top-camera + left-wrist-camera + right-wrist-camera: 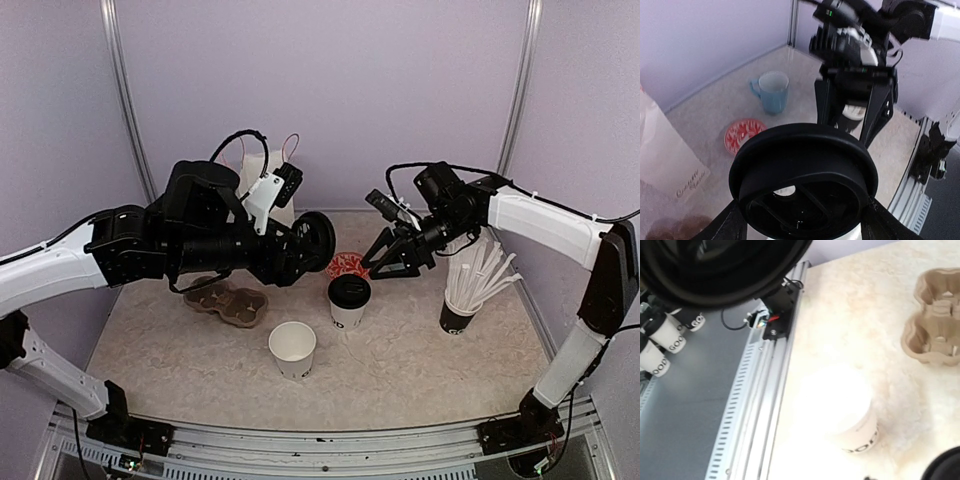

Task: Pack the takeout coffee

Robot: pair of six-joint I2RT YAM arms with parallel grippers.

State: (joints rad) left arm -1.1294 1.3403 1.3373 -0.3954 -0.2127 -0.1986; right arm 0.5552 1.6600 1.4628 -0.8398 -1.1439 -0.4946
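Jaws of our left gripper (pixel 316 240) clamp a round black plastic lid (pixel 800 150). Our right gripper (pixel 388 268) holds its own apart beside the lidded white paper cup (pixel 349 300), right of the brown pulp carrier (pixel 228 300). We judge lidding in hand. Next, we must centre it over the open white paper cup (pixel 292 348) near the carrier.

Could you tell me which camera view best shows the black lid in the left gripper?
Left wrist: the black lid looms large in the frame. Top external shows it small, side-on; right wrist only a blurred, cropped arc.
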